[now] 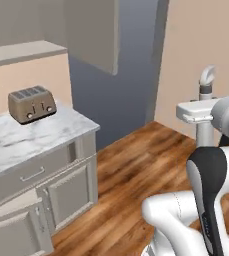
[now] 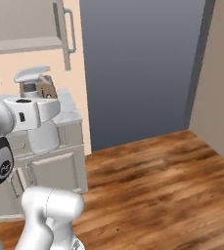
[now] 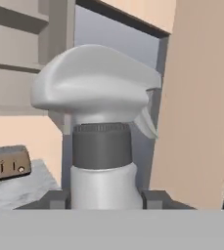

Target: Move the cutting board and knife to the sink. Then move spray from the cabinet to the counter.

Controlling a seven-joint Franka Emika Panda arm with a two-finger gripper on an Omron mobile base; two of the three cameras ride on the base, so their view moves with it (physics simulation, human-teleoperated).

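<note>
At the left of the left base view, a brown toaster (image 1: pixel 32 104) sits on the white marble counter (image 1: pixel 16 140) above cream drawers, with the taupe cabinet (image 1: pixel 93 32) hanging at the upper middle. At the right edge the white arm rises from the lower right, and the spray (image 1: pixel 206 82) pokes up above the hand, its nozzle top showing.

In the right base view the arm stands at the left with its wrist level, the spray (image 2: pixel 33 80) upright above it in front of the toaster. The cabinet (image 2: pixel 64 29) door with its bar handle is at the upper left.

In the hand view the spray (image 3: pixel 101 141) fills the centre, upright, pinched between the gripper (image 3: pixel 103 199) fingers, one dark tip on each side of its body. The toaster (image 3: pixel 7 163) lies at the left edge.
</note>
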